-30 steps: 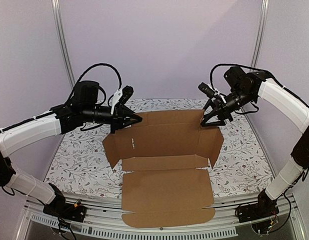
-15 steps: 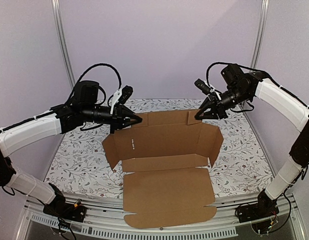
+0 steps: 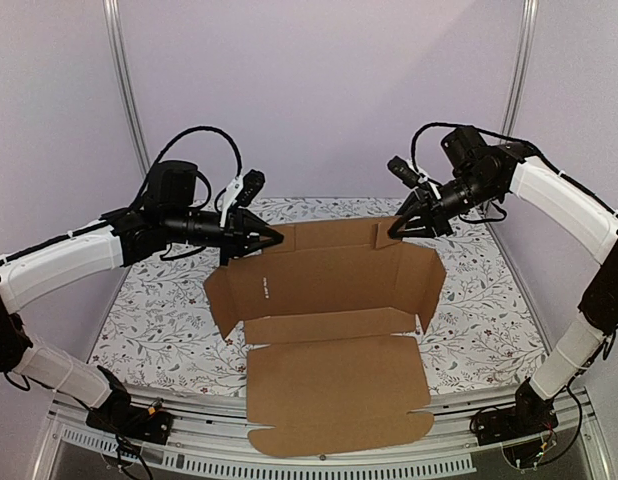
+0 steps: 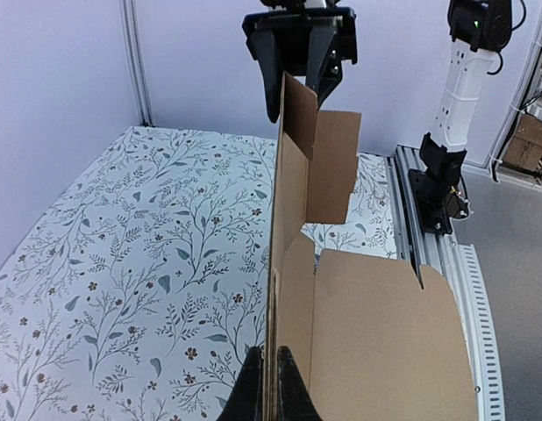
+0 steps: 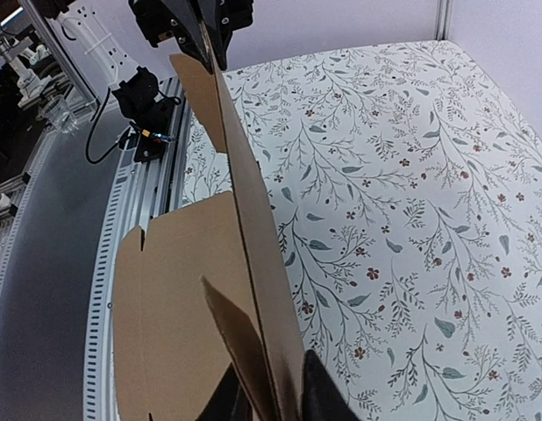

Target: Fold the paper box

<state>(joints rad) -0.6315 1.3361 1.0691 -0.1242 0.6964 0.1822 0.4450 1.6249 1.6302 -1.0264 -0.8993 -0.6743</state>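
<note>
Paper box (image 3: 329,330) sits mid-table, partly formed. Its large front panel (image 3: 334,395) lies flat on the floral table (image 3: 159,320), with the near edge overhanging the front rail (image 3: 439,462). The rear panel (image 3: 329,270) is raised to roughly upright. The left gripper (image 3: 274,238) is pressed together on the panel's top left corner. In the left wrist view its fingertips (image 4: 253,390) pinch the cardboard edge-on. The right gripper (image 3: 397,230) is at the top right corner. In the right wrist view its fingers (image 5: 319,395) flank the board closely, but they are partly open, not pinching panel and flap together (contact on the inner side is not fully clear). Judged reason for the left gripper's hold: gripping the upper left corner keeps the wall square along its crease and stops it twisting or flopping back. Both side flaps (image 3: 429,285) angle forward, unsecured. Judged stage: wall erected, flaps not yet tucked, lid not yet closed. Risk: uneven pull could skew the crease or drag the flat panel off the table.
</note>
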